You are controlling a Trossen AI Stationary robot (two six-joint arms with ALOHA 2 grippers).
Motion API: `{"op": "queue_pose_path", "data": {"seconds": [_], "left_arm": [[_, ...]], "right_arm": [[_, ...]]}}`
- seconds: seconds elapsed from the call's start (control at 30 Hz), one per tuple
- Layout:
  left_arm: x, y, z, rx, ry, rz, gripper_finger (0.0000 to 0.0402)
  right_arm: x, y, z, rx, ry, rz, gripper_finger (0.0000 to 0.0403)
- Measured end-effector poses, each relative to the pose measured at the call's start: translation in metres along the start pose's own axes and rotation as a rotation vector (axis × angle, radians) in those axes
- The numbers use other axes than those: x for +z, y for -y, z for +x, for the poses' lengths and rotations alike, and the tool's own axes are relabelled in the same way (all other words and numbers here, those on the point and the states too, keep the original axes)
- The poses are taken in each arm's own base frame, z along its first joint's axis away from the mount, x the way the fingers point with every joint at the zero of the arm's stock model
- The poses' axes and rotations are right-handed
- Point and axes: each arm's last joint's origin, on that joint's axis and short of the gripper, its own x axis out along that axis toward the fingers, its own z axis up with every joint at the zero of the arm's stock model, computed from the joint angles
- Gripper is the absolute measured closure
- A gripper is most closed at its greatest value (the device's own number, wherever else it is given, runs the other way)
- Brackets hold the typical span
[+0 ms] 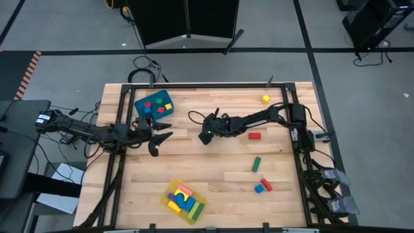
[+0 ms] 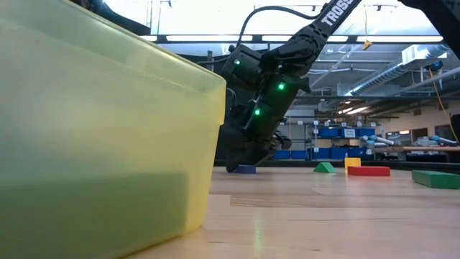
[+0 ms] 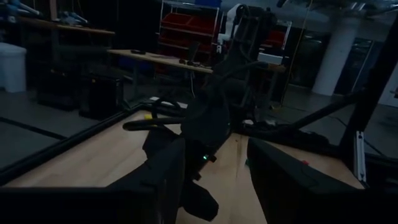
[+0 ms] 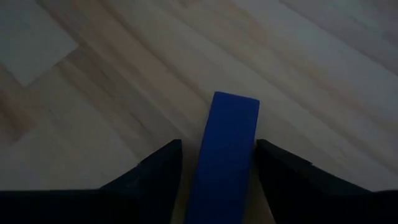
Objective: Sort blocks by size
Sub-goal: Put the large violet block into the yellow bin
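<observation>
Two bins [image 1: 155, 106] [image 1: 185, 201], seven loose blocks [image 1: 255, 136] on table, two arms [image 1: 259, 120] [image 1: 97, 131]

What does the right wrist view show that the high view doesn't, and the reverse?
Only the right wrist view shows a blue bar lying on the wood between the right gripper's open fingers, not yet clamped. Only the high view shows the blue bin, the yellow tray, scattered blocks such as the green bar, and the left gripper open beside the bin. Both show the wooden table.

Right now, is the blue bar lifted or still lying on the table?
Lying on the table: the blue bar rests flat on the wood between the right gripper fingers, which flank it with gaps.
</observation>
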Motion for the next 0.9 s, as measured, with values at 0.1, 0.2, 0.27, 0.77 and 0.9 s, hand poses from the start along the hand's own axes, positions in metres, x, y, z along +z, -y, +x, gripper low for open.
{"op": "queue_pose_path", "data": {"seconds": [0.1,0.2,0.27,0.77,0.9], "left_arm": [[0.0,0.0,0.0,0.004,0.0,0.001,0.022],[0.0,-0.001,0.0,0.004,0.001,0.001,0.022],[0.0,-0.001,0.0,0.004,0.001,0.002,0.022],[0.0,-0.001,0.0,0.004,-0.002,0.001,0.022],[0.0,-0.001,0.0,0.005,-0.004,0.002,0.022]], "right_arm": [[0.0,0.0,0.0,-0.003,-0.005,0.001,0.0236],[0.0,0.002,0.001,0.006,-0.032,0.0,0.0285],[-0.001,0.003,0.001,0.009,-0.036,-0.004,0.0287],[0.017,-0.063,-0.076,0.476,0.346,-0.342,0.0287],[0.009,-0.094,-0.105,0.651,0.54,-0.475,0.0287]]}}
